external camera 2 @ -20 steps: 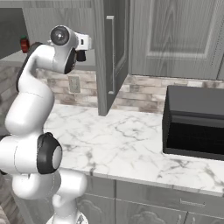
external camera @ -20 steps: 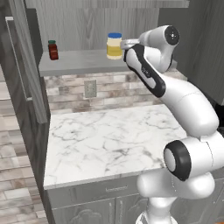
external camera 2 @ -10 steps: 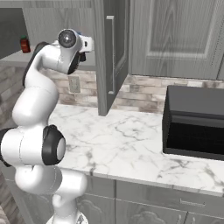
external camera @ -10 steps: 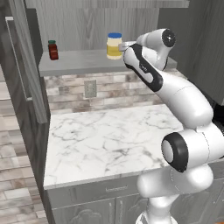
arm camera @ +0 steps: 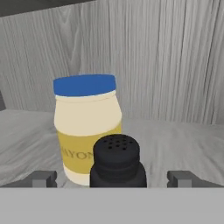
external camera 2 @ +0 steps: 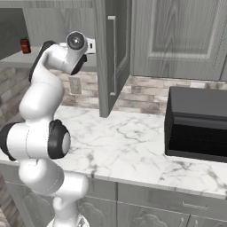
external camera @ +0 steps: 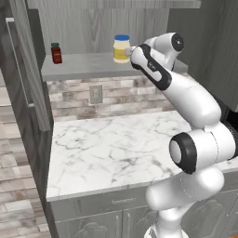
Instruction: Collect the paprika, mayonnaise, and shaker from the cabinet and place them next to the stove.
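Gripper [arm camera: 112,178]: jaws wide apart, holding nothing. Shaker [arm camera: 117,161], one, upright on the cabinet [external camera: 107,67] shelf, between the fingertips [arm camera: 43,178]. Mayonnaise [arm camera: 87,124], one, just behind it. Paprika [external camera: 56,53], one, well apart at the shelf's far left in the left base view. Right base view adds a black appliance [external camera 2: 197,124] on the counter [external camera 2: 133,146].

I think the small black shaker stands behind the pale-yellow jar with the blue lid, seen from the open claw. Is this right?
Not quite. In the hand view the small black shaker stands in front of the pale-yellow jar with the blue lid, between the open claw's fingertips.
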Robot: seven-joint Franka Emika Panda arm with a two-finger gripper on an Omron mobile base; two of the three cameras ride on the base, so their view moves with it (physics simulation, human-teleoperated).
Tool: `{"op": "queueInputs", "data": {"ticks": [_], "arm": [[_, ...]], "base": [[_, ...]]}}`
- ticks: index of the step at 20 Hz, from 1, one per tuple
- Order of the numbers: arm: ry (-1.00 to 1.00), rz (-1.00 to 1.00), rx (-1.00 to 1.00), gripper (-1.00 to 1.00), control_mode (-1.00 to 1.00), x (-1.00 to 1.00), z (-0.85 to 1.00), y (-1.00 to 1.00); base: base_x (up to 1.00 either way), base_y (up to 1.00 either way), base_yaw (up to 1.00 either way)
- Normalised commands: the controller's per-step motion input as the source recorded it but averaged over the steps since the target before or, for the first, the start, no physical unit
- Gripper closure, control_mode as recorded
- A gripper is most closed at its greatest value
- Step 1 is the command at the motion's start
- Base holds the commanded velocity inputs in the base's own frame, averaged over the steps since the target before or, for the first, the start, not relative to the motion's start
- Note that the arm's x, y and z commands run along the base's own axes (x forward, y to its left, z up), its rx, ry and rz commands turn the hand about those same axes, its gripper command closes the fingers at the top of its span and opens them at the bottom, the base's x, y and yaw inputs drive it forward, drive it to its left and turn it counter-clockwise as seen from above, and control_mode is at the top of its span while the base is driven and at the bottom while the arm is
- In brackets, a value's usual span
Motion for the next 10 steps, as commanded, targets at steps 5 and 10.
{"op": "queueInputs", "data": {"ticks": [5, 10], "arm": [[0.0, 0.06, 0.0, 1.0, -1.0, 0.13, -0.14, 0.0], [0.0, 0.07, 0.0, 1.0, -1.0, 0.04, -0.11, 0.0]], "base": [[0.0, 0.0, 0.0], [0.0, 0.0, 0.0]]}}
